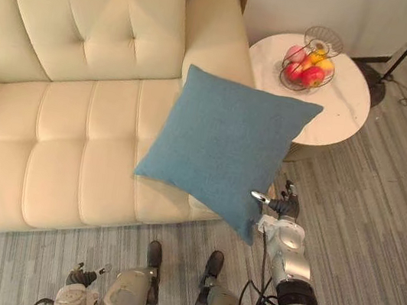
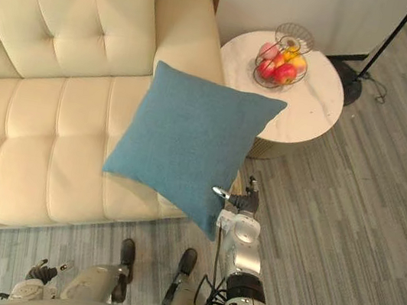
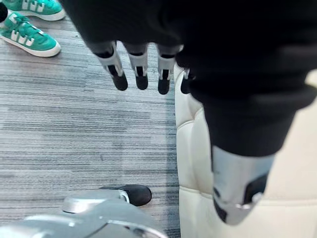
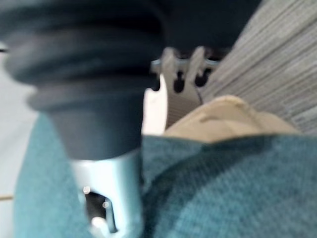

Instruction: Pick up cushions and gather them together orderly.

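1. The left hand (image 3: 140, 67) hangs low by the front of the sofa (image 1: 59, 137). Its fingers are straight and loose, and it holds nothing.
2. The right hand (image 1: 285, 207) is up by the sofa's right front corner. Its fingers are spread and loose, not wrapped around anything.
3. The blue cushion (image 1: 223, 148) is tipped on one corner, like a diamond, over the right end of the sofa seat.
4. The cushion's low corner hangs past the seat's front edge, just beside the right hand. The thumb tip (image 1: 258, 197) touches the cushion's edge.
5. A round table (image 1: 343, 105) stands by the sofa's right arm, with a wire fruit basket (image 1: 311, 57) on it.
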